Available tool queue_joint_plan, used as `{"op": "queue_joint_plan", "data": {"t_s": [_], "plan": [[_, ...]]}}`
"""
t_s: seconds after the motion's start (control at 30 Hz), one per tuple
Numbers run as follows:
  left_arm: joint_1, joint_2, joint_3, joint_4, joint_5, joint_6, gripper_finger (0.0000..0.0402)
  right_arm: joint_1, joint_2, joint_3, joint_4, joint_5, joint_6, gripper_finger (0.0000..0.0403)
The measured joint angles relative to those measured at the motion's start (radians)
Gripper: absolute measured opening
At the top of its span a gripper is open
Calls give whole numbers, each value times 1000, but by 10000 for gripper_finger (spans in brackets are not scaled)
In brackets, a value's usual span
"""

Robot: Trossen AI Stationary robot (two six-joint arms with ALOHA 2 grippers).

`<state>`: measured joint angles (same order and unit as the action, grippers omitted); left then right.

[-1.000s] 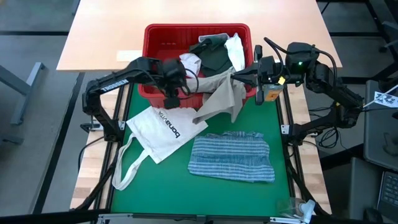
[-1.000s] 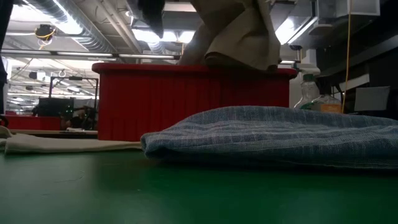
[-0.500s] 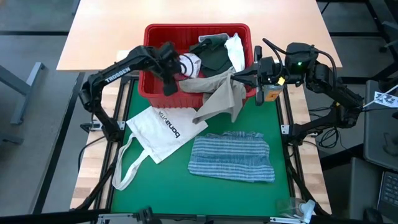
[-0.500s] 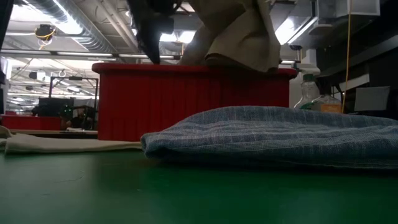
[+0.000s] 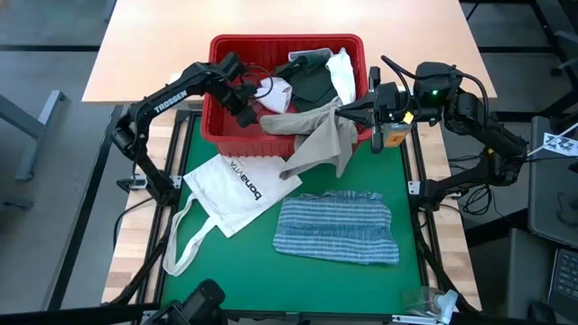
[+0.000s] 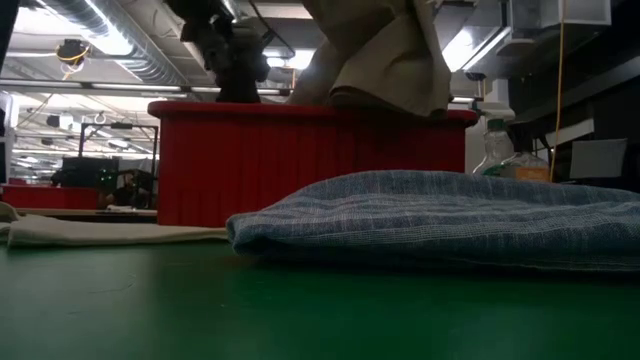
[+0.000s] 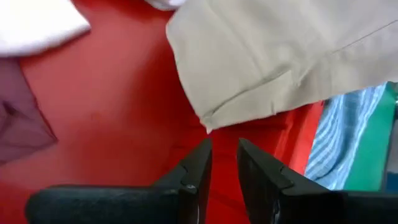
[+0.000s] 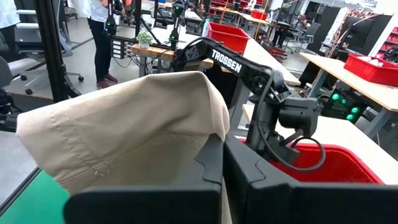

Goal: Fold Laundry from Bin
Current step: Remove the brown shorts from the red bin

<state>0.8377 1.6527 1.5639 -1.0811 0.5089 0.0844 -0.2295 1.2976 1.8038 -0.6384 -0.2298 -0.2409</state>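
Note:
The red bin (image 5: 284, 39) stands at the far side of the green mat and holds laundry: a white piece (image 5: 341, 72), a dark top (image 5: 312, 83) and a maroon piece (image 7: 18, 124). The tan shirt (image 5: 318, 144) spills out over the bin's near rim, with my right gripper (image 5: 346, 110) shut on it above the bin's right end. My left gripper (image 5: 251, 106) reaches into the bin. Its fingers (image 7: 224, 146) are open by a narrow gap with nothing between them, just short of the shirt's hem (image 7: 208, 124). A folded blue-striped cloth (image 5: 336, 227) lies flat on the mat. My right gripper pinches a bunched fold of the tan shirt (image 8: 202, 124) between its two fingers, coming level from the table's right side. The shirt hangs from the fingers. One part trails into the bin, and the other hangs over the near rim with its lower end (image 5: 293, 170) in the air above the mat.
A white tote bag (image 5: 237, 188) with long straps lies on the mat's left half, in front of the bin. A light wooden tabletop (image 5: 153, 54) lies beyond the bin. Clear plastic litter (image 5: 432, 302) sits at the near right corner. People stand far off in the room (image 8: 99, 31).
My left gripper has swung from above the bin's near rim toward the far edge and down into the bin. It has rolled, and now points toward the tan shirt. The shirt, my right gripper and the blue-striped cloth have kept still.

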Motion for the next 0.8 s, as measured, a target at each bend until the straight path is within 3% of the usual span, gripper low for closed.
{"op": "queue_joint_plan", "data": {"t_s": [0.17,0.4,0.63,0.8], "plan": [[12,0,-58,32,-3,-49,71,0,0,0,0,0,0,0],[-24,0,-80,30,-256,-128,71,0,0,0,0,0,0,0],[-38,0,-80,30,-286,-128,71,0,0,0,0,0,0,0],[-38,0,-80,44,-413,-128,71,0,0,0,0,0,0,0]]}}
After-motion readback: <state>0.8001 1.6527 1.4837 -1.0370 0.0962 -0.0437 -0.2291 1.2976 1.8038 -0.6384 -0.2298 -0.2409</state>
